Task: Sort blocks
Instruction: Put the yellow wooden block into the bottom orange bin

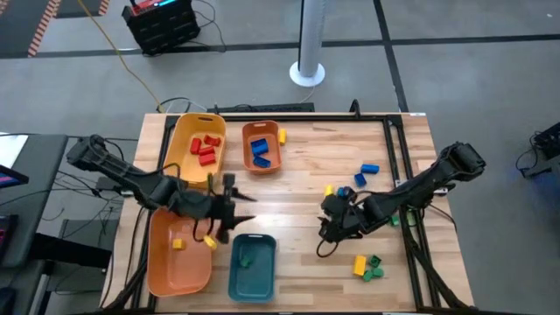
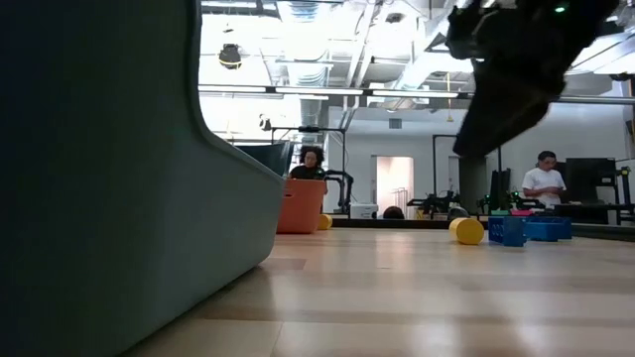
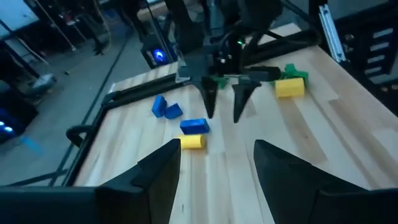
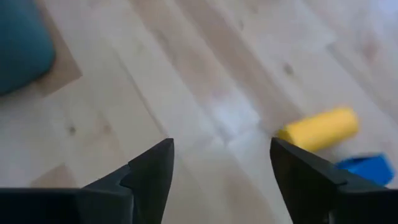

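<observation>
Pale wooden table (image 1: 297, 166) bears small plastic blocks (image 1: 366, 267).

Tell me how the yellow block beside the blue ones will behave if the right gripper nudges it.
The yellow block looks round-ended, so it would probably roll. It seems small, likely light. The open right gripper could easily knock it away.

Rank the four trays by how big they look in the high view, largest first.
1. Orange tray nearest the left arm.
2. Yellow tray.
3. Teal tray.
4. Small orange tray holding blue blocks.
Yellow and teal look close in size; that order is unsure.
</observation>
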